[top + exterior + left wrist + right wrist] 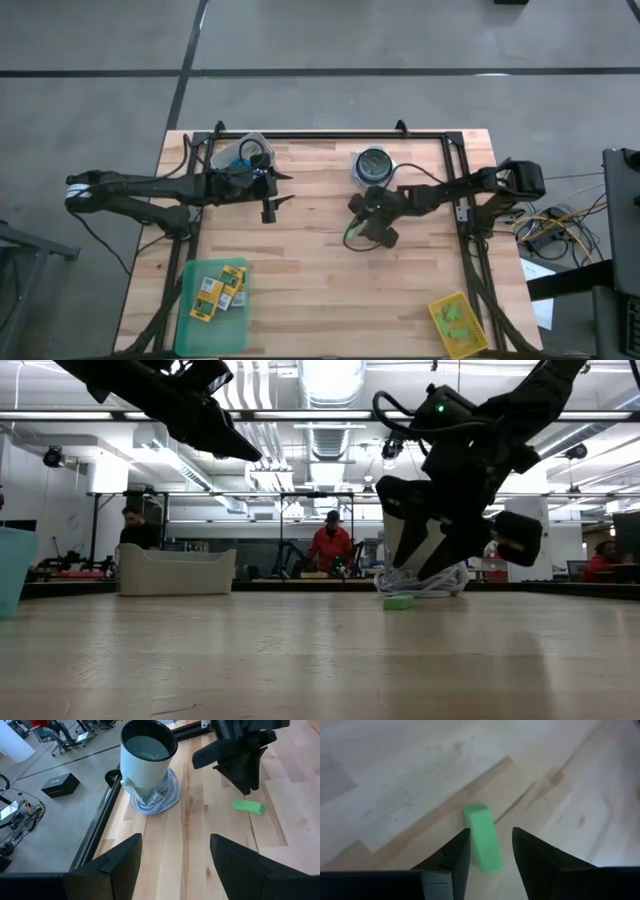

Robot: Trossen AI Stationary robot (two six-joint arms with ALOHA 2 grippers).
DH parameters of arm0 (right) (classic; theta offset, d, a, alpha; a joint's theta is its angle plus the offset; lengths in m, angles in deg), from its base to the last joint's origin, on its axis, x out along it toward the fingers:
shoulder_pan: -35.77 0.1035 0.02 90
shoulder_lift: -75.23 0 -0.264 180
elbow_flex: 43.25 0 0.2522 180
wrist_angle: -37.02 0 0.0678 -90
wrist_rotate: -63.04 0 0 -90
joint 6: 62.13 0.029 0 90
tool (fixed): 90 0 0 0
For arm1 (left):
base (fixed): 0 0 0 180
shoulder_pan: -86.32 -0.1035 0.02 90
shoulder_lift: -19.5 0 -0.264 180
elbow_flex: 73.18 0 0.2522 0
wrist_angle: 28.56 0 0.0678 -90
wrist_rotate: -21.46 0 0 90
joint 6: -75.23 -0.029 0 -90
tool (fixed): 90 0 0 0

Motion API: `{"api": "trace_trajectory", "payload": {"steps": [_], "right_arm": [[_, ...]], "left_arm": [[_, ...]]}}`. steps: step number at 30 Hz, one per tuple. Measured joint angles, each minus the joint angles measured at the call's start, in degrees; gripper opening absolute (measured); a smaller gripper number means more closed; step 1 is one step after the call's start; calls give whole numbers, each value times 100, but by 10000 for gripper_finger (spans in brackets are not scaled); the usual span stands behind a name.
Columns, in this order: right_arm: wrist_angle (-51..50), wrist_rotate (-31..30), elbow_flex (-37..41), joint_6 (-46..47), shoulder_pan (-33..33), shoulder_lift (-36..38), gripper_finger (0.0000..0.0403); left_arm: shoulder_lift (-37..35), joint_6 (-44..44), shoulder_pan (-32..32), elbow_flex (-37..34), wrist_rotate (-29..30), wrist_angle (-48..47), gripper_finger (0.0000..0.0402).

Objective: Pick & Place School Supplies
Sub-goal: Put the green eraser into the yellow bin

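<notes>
Right end effector [357, 232] sits low over the middle of the worktop [320, 290], fingers part-spread, straddling a small green eraser block [483, 837]. In the right wrist view the block lies flat on the wood in the gap between the two fingers, slightly askew to them; whether either finger touches it cannot be told. The low view shows the same block [399, 601] resting on the worktop just under the end effector, so it is not lifted.

Judgement: the step in hand is the grasp of this block, destined for the yellow bin [459, 322] at the near right corner, where other green pieces already lie.

Notes for doing it well:
- Centre the block in the gap before closing; it runs at a slant, so a small wrist turn should bring the fingers square to its long sides.
- Keep the fingertips down at the wood; the block is thin and a high pinch will likely slip over it.
- Close gently, then lift straight up before travelling.
- Keep clear of the white cup on its coiled cable [150, 767], which stands near the block.

Left end effector [268, 194] waits over the far left of the worktop, fingers spread wide, holding nothing. Crayon boxes [220, 288] lie in the green tray [190, 330] at near left.
</notes>
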Motion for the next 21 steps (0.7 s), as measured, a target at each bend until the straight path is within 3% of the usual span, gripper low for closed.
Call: {"api": "trace_trajectory", "payload": {"steps": [4, 21], "right_arm": [[-37, 342, -26, -298, -182, -142, 148], [-99, 495, -540, -241, -322, -906, 141]], "left_arm": [[0, -1, -2, 0, 1, -12, 241], [0, 0, -1, 0, 1, -39, 241]]}}
